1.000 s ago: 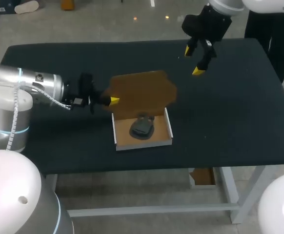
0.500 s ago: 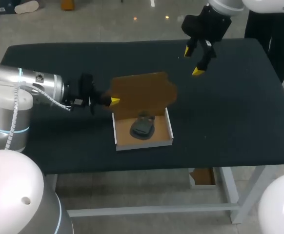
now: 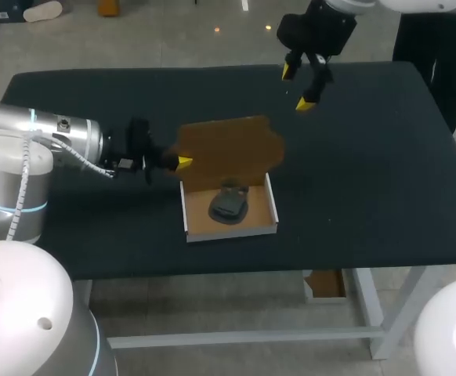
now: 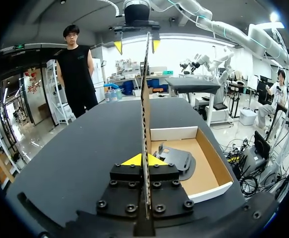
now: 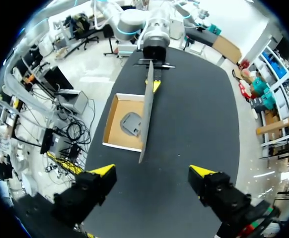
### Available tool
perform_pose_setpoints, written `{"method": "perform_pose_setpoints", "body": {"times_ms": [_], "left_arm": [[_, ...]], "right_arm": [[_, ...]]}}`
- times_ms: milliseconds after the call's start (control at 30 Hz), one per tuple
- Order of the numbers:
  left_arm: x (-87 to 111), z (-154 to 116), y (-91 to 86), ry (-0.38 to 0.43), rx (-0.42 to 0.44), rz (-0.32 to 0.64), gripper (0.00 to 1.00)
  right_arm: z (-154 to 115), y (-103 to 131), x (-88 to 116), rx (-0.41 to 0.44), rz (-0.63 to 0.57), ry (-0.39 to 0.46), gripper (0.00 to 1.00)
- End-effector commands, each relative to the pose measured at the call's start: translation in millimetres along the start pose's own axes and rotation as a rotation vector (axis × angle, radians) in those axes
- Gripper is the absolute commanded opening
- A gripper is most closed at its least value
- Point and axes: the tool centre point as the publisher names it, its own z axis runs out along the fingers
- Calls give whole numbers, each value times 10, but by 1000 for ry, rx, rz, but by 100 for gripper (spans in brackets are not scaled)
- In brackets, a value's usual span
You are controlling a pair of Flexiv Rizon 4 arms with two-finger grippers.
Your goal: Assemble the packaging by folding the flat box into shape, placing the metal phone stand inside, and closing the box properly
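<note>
The box tray point(image 3: 269, 205) lies on the black table with its brown lid flap point(image 3: 228, 153) standing upright along its back edge. The dark metal phone stand point(image 3: 228, 205) rests inside the tray. My left gripper point(image 3: 182, 162) is shut on the flap's left edge. In the left wrist view the flap point(image 4: 146, 94) runs edge-on between the left gripper's point(image 4: 144, 159) yellow tips, with the tray point(image 4: 209, 171) and stand point(image 4: 177, 158) to one side. My right gripper point(image 3: 300, 84) hangs open, high over the table's back, holding nothing. Far below the right gripper point(image 5: 153, 171) lie the flap point(image 5: 147, 114), tray point(image 5: 113, 124) and stand point(image 5: 130, 123).
The black tabletop point(image 3: 369, 172) carries only the box. Its front edge runs just below the tray, and its back edge lies under my right gripper.
My right gripper has lifted and shifted toward the back left, staying open. The left gripper and the upright flap have not moved.
</note>
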Motion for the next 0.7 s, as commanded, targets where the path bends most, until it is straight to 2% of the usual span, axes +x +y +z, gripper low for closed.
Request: {"method": "perform_pose_setpoints", "body": {"times_ms": [33, 333, 433, 467, 500, 700], "left_arm": [[1, -1, 1, -1, 1, 1, 0], [1, -1, 1, -1, 1, 1, 0], [1, -1, 1, -1, 1, 1, 0], [1, -1, 1, -1, 1, 1, 0], [1, -1, 1, -1, 1, 1, 0], [1, -1, 1, -1, 1, 1, 0]], "right_arm": [[12, 145, -234, 39, -2, 69, 100], [8, 438, -501, 111, -9, 78, 100], [73, 524, -578, 132, 0, 87, 61], [99, 557, -596, 143, 2, 93, 56], [125, 587, -612, 167, 9, 94, 47], [316, 752, -653, 208, 12, 112, 47]]}}
